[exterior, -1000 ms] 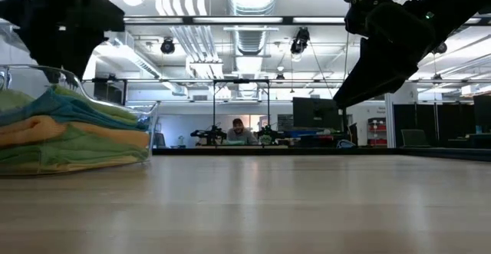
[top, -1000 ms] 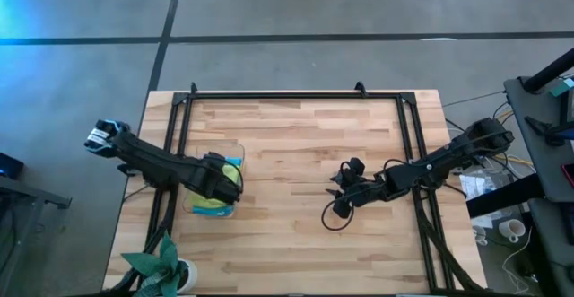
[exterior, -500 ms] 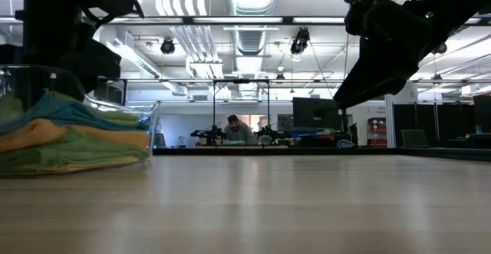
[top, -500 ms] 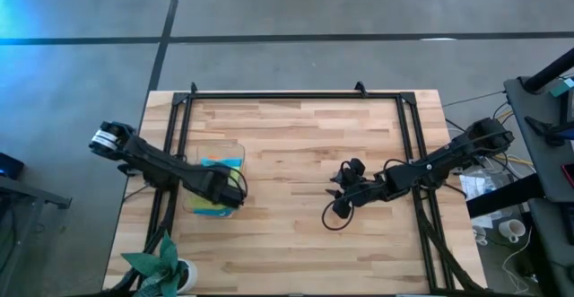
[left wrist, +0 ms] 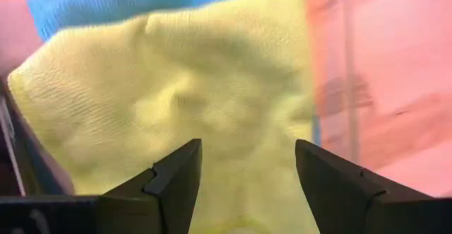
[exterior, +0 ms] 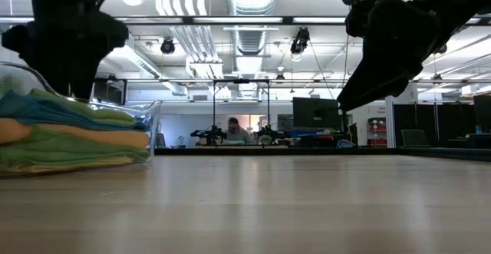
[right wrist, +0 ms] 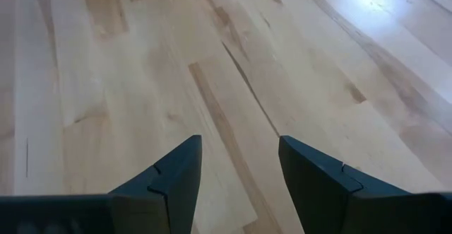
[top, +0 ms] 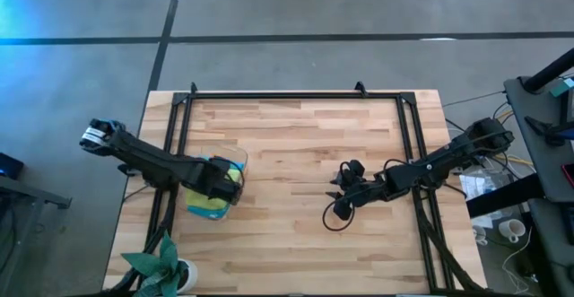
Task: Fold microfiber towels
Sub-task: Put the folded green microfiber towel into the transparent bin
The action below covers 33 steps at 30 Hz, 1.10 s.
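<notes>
Left wrist view: my left end effector (left wrist: 244,165) hangs open just above the yellow towel (left wrist: 176,100) atop the towels in the clear bin (top: 235,151) near the bench's left edge. Nothing is folded yet. My right end effector (right wrist: 236,165) waits open mid-bench.

A rectangular tabletop of pale butcher-block wood strips (top: 296,144) carries everything here, its planks running lengthwise with darker and lighter grain streaks. A black metal frame (top: 296,94) runs along the far edge and down both short sides. Directly on the wood, taking the potted green plant with pointed leaves (top: 160,263) at the near left corner as the landmark, a clear plastic bin (top: 235,153) sits just beyond the plant, toward the left side of the board. It holds a stack of soft microfiber towels (exterior: 69,135) in green, orange, blue and yellow. The wide stretch of wood to the right of the plant is bare.
</notes>
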### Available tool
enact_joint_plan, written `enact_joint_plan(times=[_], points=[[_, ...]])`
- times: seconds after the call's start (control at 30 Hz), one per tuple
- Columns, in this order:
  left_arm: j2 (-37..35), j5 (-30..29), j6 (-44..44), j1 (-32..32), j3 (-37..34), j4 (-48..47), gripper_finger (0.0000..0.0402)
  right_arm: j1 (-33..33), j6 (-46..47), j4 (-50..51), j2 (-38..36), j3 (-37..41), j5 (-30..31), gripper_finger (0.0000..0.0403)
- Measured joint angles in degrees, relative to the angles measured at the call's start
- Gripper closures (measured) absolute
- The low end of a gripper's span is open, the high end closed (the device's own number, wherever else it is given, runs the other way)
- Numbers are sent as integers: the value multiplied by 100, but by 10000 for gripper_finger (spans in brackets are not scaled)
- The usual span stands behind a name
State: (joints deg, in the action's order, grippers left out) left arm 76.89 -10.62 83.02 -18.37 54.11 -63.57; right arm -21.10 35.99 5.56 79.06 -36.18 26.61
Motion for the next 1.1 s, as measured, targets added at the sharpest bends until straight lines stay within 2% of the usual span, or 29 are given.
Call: enact_joint_plan(times=[0.13,0.33,0.5,0.77,0.97,1.1], points=[[-470,-68,76,4,27,-298,189,0,0,11,-1,0,0,216],[-879,-195,742,79,-210,-897,189,-2,2,11,-3,0,0,216],[-664,112,854,79,-526,-598,189,-2,-2,16,-3,0,0,216],[6,1134,1104,79,-858,-633,189,-2,-17,115,-3,0,0,216],[1,1175,833,90,-624,-649,189,-2,-17,166,-3,0,0,216],[-220,874,586,116,-475,-715,189,0,-17,162,-3,0,0,216]])
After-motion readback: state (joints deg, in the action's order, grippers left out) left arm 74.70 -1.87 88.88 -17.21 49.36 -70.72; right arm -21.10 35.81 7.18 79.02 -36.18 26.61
